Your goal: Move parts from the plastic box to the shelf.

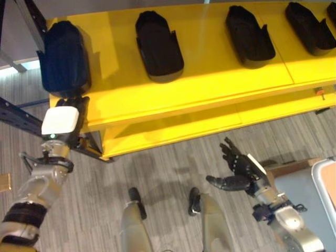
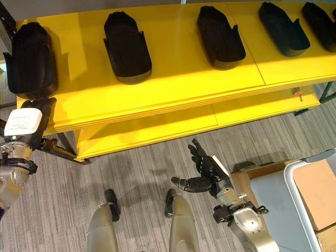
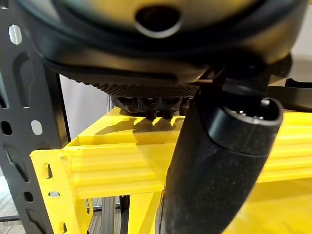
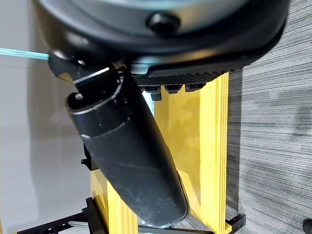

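Several black moulded parts lie in a row on the yellow shelf [image 1: 210,68]. The leftmost part [image 1: 63,58] rests at the shelf's left end, with others [image 1: 158,44] [image 1: 249,34] to its right. My left hand [image 1: 60,119] is at the shelf's front left corner, just below that leftmost part. Its fingers [image 3: 156,106] are straight, reach the shelf edge and hold nothing. High above the floor in front of the shelf, my right hand [image 1: 239,170] is open and empty, with fingers spread and thumb out to the side.
A lower yellow shelf board [image 1: 173,131] sits under the top one. A dark perforated rack post [image 3: 24,122] stands at the shelf's left corner. A pale-rimmed plastic box [image 2: 294,173] with a brown block inside stands at the lower right, beside a grey surface [image 2: 268,202].
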Motion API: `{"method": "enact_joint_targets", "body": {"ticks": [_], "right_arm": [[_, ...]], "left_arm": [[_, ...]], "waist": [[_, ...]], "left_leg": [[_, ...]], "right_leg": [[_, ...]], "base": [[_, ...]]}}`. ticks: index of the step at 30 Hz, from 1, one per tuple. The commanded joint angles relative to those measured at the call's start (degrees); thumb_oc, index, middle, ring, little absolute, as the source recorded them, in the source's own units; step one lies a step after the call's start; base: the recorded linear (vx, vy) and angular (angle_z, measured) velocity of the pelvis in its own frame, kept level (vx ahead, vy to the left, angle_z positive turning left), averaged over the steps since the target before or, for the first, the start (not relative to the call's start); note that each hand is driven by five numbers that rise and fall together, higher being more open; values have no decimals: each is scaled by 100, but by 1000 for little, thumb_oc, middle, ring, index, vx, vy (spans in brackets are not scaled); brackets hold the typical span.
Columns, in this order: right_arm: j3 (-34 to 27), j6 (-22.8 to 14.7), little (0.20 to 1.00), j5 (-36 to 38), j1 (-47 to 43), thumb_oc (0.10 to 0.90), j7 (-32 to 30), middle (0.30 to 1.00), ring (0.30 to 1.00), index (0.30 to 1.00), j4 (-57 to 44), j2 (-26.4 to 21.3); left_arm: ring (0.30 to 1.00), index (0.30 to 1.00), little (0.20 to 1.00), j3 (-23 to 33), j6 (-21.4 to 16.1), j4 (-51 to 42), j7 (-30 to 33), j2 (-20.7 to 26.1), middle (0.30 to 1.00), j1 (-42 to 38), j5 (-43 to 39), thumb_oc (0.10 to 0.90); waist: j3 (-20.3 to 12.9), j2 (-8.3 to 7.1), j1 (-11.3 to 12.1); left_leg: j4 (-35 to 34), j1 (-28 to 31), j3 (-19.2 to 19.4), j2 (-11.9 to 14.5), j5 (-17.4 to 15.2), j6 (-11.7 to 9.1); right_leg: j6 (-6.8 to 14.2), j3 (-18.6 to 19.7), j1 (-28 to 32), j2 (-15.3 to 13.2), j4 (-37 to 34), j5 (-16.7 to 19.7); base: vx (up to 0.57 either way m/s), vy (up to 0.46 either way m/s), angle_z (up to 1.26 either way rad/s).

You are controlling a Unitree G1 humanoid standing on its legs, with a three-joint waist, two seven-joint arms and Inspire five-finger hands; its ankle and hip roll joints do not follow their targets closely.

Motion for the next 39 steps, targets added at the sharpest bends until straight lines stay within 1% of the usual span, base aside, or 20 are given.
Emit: {"method": "enact_joint_targets", "body": {"ticks": [1, 19, 25, 29, 32, 33, 34, 35, 37, 39], "right_arm": [[-309, -517, 1000, 45, -112, 900, 50, 1000, 1000, 1000, -356, -195], [-356, -547, 1000, 53, -74, 900, 54, 1000, 1000, 1000, -381, -252], [-329, -531, 1000, 38, -68, 900, 63, 1000, 1000, 1000, -334, -208], [-294, -547, 1000, -14, -143, 900, 10, 1000, 1000, 1000, -231, -146], [-279, -568, 1000, -70, -210, 900, -27, 1000, 1000, 1000, -192, -85], [-356, -580, 1000, -134, -213, 900, -48, 1000, 1000, 1000, -129, 8], [-351, -580, 1000, -134, -215, 900, -48, 1000, 1000, 1000, -128, 7], [-355, -586, 1000, -164, -245, 900, -38, 1000, 1000, 1000, -98, 29], [-339, -588, 1000, -224, -289, 900, 19, 1000, 1000, 1000, -77, 68], [-335, -581, 1000, -245, -320, 900, 26, 1000, 1000, 1000, -52, 104]], "left_arm": [[1000, 1000, 1000, -21, 58, -27, 344, 421, 1000, -527, 130, 900], [1000, 1000, 1000, -177, 34, 36, 329, 462, 1000, -681, 97, 900], [1000, 1000, 1000, -118, -33, -117, 285, 389, 1000, -522, 66, 900], [1000, 1000, 1000, 48, -157, -411, 276, 230, 1000, -166, -7, 900], [1000, 1000, 1000, 361, -303, -858, 200, 45, 1000, 382, -168, 900], [1000, 1000, 1000, 764, -595, -1451, 39, -316, 1000, 1090, -675, 900], [1000, 1000, 1000, 771, -594, -1455, 37, -316, 1000, 1098, -675, 900], [1000, 1000, 1000, 779, -705, -1714, -33, -357, 1000, 1270, -676, 900], [1000, 1000, 1000, 933, -976, -1986, -165, -739, 1000, 1678, -1268, 900], [1000, 1000, 1000, 915, -1070, -2276, -401, -867, 1000, 1990, -1514, 900]], "waist": [[-493, 59, -93], [-483, 66, -136], [-465, 77, -109], [-463, 109, -57], [-445, 147, -14], [-447, 204, 59], [-450, 203, 53], [-435, 223, 82], [-414, 271, 127], [-404, 305, 161]], "left_leg": [[54, 279, -272, 207, -48, -56], [148, 147, -276, 217, -59, -37], [123, 206, -268, 191, -60, -34], [40, 357, -283, 165, -49, -36], [-78, 576, -297, 127, -45, -39], [-268, 843, -320, 71, -5, -29], [-278, 845, -320, 69, 2, -28], [-356, 980, -327, 54, 5, -35], [-536, 1250, -335, 3, 42, -35], [-727, 1499, -351, -38, 79, -34]], "right_leg": [[485, 595, -83, -169, -1026, 1556], [484, 658, -228, -147, -994, 1596], [480, 652, -168, -163, -985, 1581], [487, 625, -1, -181, -1014, 1555], [500, 595, 232, -205, -1078, 1537], [509, 529, 532, -240, -1199, 1549], [508, 526, 534, -241, -1207, 1554], [523, 502, 688, -251, -1273, 1537], [546, 444, 989, -283, -1392, 1534], [572, 368, 1254, -300, -1516, 1521]], "base": [[0, 0, 0], [0, 0, -1], [0, 0, 0], [0, 0, 0], [26, -5, 2], [44, -10, 5], [67, -13, 8], [46, -8, 12], [57, -5, 14], [44, -14, 16]]}}
